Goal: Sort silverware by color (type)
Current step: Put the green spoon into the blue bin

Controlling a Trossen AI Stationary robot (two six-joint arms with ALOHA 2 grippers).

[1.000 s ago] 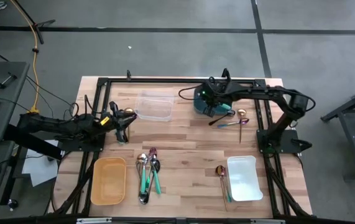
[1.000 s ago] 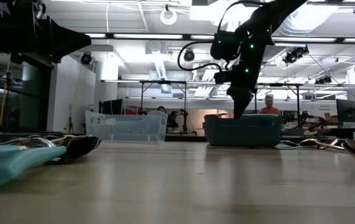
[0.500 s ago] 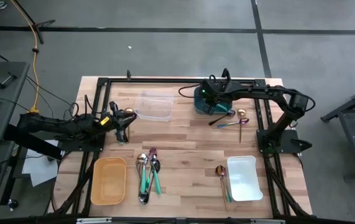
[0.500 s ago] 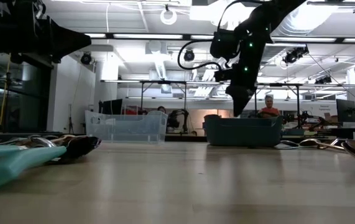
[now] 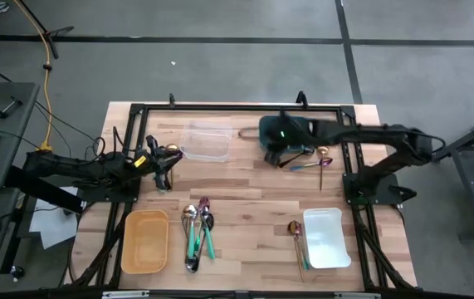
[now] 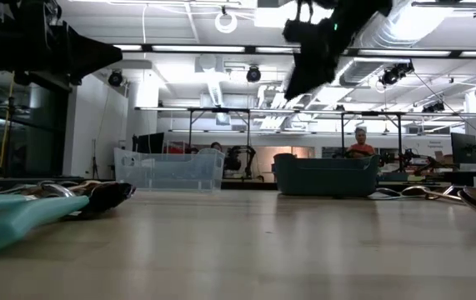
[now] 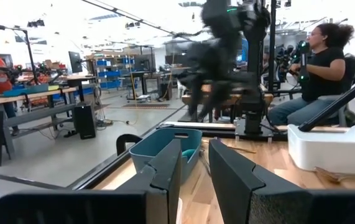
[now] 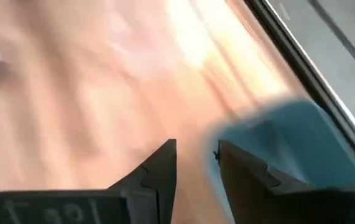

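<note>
The silverware lies in groups on the wooden table. A bunch of teal-handled, dark and pink-purple pieces is near the front. A gold spoon and a slim utensil lie at the back right. Another gold spoon rests beside the white container. My right gripper hangs open and empty, high above the teal container. My left gripper stands open at the table's left, holding nothing.
A clear container stands at the back, left of the teal one. An orange container sits at the front left. Bare wood lies between the containers in the middle. People sit and stand at benches beyond the table.
My right gripper has risen out of the teal container, well above its rim, and tipped from steeply down toward a shallower slant. The arm has swung a little toward the table's near edge. The container and the silverware have stayed in place.
</note>
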